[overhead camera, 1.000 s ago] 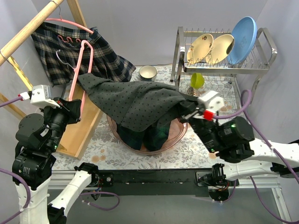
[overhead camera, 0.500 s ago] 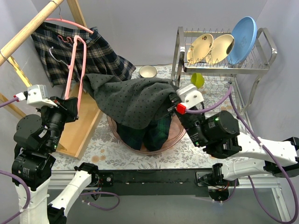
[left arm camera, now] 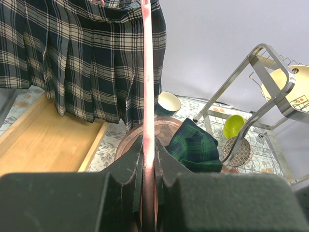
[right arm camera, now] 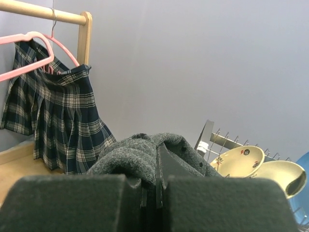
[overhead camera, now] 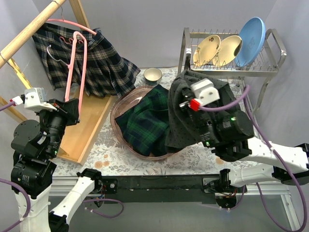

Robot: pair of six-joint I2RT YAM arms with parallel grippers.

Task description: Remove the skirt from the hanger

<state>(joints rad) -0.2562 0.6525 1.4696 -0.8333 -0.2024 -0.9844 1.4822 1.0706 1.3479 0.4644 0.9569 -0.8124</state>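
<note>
Over the pink basin's [overhead camera: 115, 112] right rim, right arm raised and bent, right gripper [right arm camera: 157, 166] clamped on gray dotted skirt [overhead camera: 179, 131] hanging free, left gripper [left arm camera: 149, 166] pinching bare pink hanger [overhead camera: 76, 72] upright, well apart.

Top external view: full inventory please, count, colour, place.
dotted skirt: 1, dark grey, draped over right arm
held hanger: 1, pink, bare, in left gripper
rail hanger: 1, pink, on wooden rail
plaid skirt: 1, navy-white, on rail hanger
basin: 1, pinkish, table centre
plaid cloth: 1, green, in basin
bowl: 1, cream, behind basin
dish rack: 1, metal, far right
cream plates: 2, in rack
blue plate: 1, in rack
cup: 1, lime, under rack shelf, hidden from this view
left gripper: shut on held hanger
right gripper: shut on dotted skirt
</note>
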